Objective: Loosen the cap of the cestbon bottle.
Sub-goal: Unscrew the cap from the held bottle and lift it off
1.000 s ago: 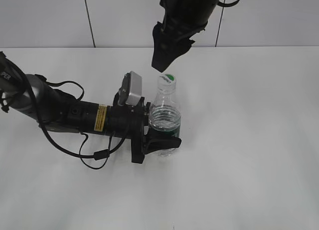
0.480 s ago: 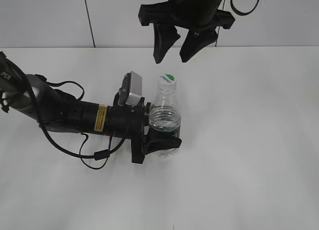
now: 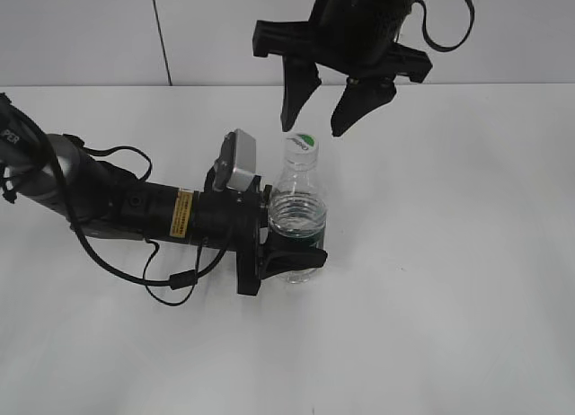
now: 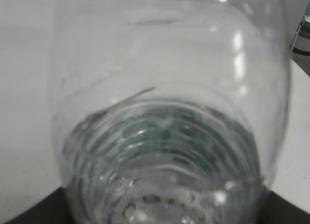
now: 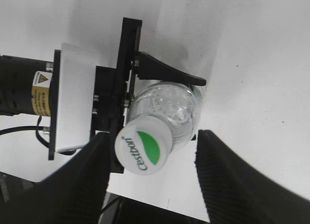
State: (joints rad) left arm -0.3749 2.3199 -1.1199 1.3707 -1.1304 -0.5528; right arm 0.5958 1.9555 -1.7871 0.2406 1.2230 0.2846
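The cestbon bottle [image 3: 296, 213] stands upright on the white table, clear with a dark green label band. Its white cap [image 3: 302, 144] with a green patch is on the neck. My left gripper [image 3: 292, 256] is shut on the bottle's lower body from the left; the bottle fills the left wrist view [image 4: 164, 136]. My right gripper [image 3: 314, 123] hangs open just above the cap, a finger on either side. In the right wrist view the cap [image 5: 144, 149] sits between the open fingers [image 5: 152, 180], nearer the left one, not touching.
The white table [image 3: 449, 253] surrounds the bottle. The left arm [image 3: 108, 204] and its cables lie along the table at left. A white panelled wall [image 3: 90, 29] stands behind the table.
My right gripper has turned about its axis and come down towards the cap. The left gripper and bottle have not moved.
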